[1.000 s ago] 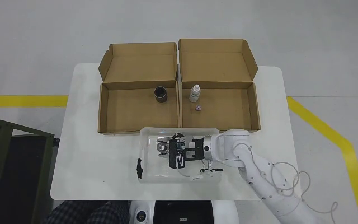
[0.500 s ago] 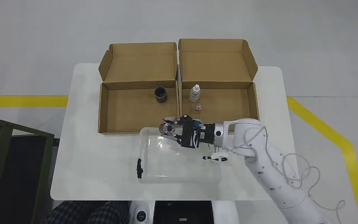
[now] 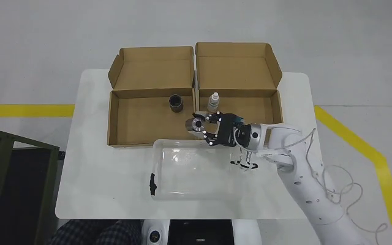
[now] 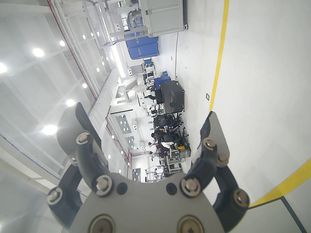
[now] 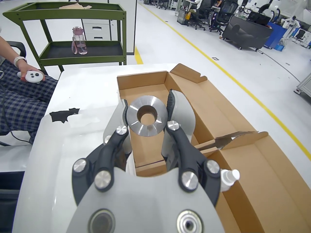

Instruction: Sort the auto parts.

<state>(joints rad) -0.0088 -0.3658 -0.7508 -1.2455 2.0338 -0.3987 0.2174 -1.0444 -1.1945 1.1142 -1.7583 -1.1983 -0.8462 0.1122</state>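
- Top view: the right gripper (image 3: 199, 125) sat at the centre of the frame, over the wall shared by the two boxes.
- Its jaws were partly closed on a metal ring (image 3: 196, 125), one finger on each side of the rim. The ring was clear of the table.
- The left box (image 3: 131, 122) lay left of centre, with a black cylinder (image 3: 176, 103) near its upper right corner.
- The right box (image 3: 260, 119) had a white bottle (image 3: 213, 101) near its upper left corner.
- A clear tray (image 3: 184, 177) lay just below the boxes, with a black scrap (image 3: 152, 184) at its left edge.
- Left wrist view: the left gripper (image 4: 144, 112) had its jaws wide apart, with nothing between them.
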